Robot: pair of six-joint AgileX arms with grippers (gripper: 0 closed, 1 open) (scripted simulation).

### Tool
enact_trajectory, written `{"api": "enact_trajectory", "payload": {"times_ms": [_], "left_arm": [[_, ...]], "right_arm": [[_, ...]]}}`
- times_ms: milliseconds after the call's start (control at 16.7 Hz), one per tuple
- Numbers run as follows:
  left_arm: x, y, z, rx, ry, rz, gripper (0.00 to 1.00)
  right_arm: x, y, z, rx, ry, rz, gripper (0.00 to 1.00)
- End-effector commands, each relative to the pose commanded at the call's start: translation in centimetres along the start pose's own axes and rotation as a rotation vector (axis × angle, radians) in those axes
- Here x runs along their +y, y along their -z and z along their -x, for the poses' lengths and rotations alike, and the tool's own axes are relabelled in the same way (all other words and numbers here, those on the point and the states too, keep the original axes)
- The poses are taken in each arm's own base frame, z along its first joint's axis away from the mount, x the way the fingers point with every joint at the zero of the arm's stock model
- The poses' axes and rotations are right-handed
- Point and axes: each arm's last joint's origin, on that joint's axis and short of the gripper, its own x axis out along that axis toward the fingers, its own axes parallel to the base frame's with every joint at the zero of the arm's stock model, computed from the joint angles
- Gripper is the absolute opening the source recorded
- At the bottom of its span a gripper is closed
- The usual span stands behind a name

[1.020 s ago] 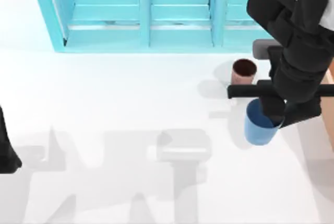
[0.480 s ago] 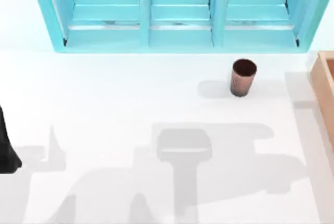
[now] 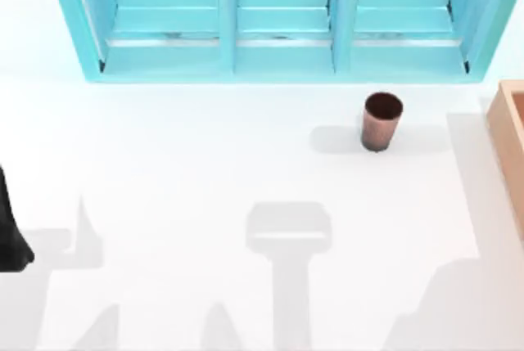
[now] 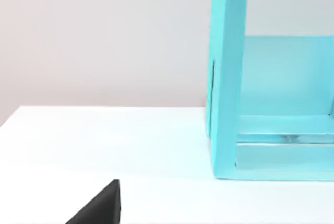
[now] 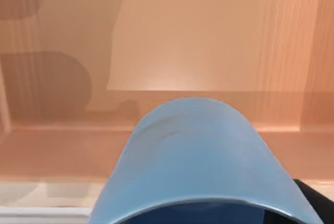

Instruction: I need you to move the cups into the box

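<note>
My right wrist view: blue cup (image 5: 195,156) over box (image 5: 209,36) interior, grip unclear | copper cup (image 3: 381,121) upright, frame's upper right | left arm (image 3: 10,228) parked left edge

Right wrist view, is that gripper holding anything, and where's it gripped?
Apparently the blue cup, over the box; the place of the hold cannot be told.

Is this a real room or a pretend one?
Probably a pretend, computer-made tabletop: a plain white table with a big turquoise shelf unit, a copper cup, and a wooden box at the right edge.
</note>
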Motion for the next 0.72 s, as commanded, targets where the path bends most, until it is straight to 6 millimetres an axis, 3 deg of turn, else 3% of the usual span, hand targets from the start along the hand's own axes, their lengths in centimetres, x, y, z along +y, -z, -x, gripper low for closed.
{"api": "enact_trajectory", "payload": {"times_ms": [420, 720], "left_arm": [[0.0, 0.0, 0.0, 0.0, 0.0, 0.0, 1.0], [0.0, 0.0, 0.0, 0.0, 0.0, 0.0, 1.0]], "right_arm": [[-0.5, 0.5, 0.0, -0.005, 0.003, 0.002, 0.0], [-0.1, 0.5, -3.8, -0.007, 0.003, -0.002, 0.0]]}}
